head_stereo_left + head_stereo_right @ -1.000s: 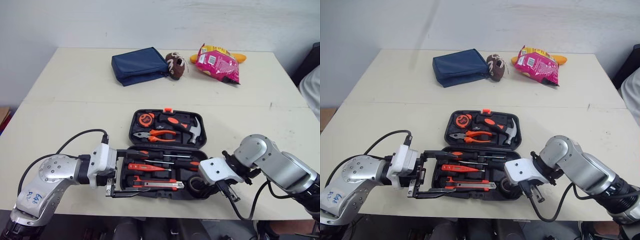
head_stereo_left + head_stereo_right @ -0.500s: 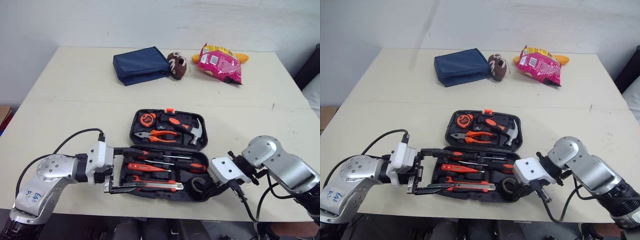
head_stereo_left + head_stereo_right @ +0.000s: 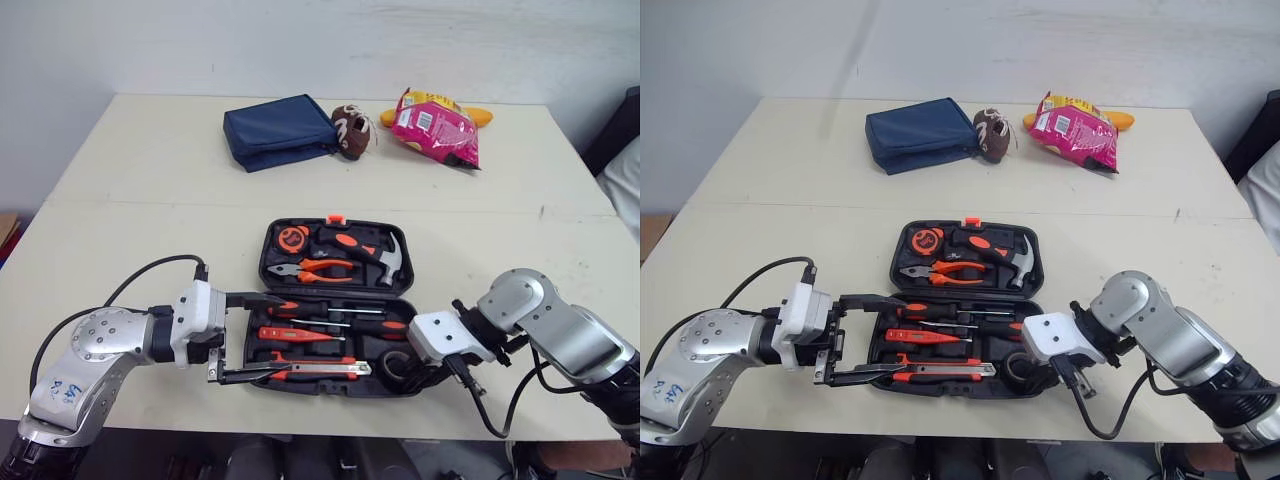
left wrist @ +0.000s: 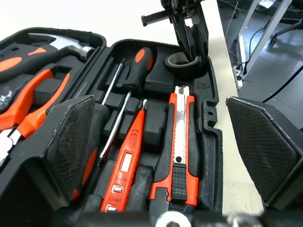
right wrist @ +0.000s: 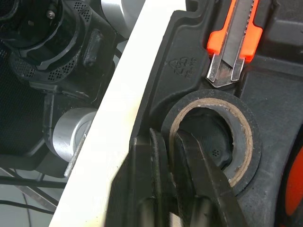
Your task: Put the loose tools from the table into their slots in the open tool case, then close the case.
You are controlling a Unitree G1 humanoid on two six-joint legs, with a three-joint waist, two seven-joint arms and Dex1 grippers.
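The open black tool case point(image 3: 265, 262) lies at the table's front middle. Its lid half holds a hammer point(image 3: 378, 251), pliers point(image 3: 316, 268) and a tape measure point(image 3: 292, 238). Its near half holds screwdrivers point(image 3: 340, 323), a red tester point(image 4: 127, 163) and an orange utility knife point(image 4: 180, 137). A black tape roll point(image 5: 239, 142) sits in the front right corner. My right gripper point(image 5: 166, 137) is shut on the roll's wall, one finger inside the ring and one outside. My left gripper point(image 3: 278, 335) is open, its fingers spanning the case's left end.
At the table's back lie a navy pouch point(image 3: 280, 130), a small brown shoe and a pink snack bag point(image 3: 437, 125). A person's light sleeve point(image 3: 625, 185) shows at the right edge. Bare tabletop surrounds the case.
My right gripper drew slightly to the right, then came back in at the tape roll. The left gripper has stayed at the case's left end.
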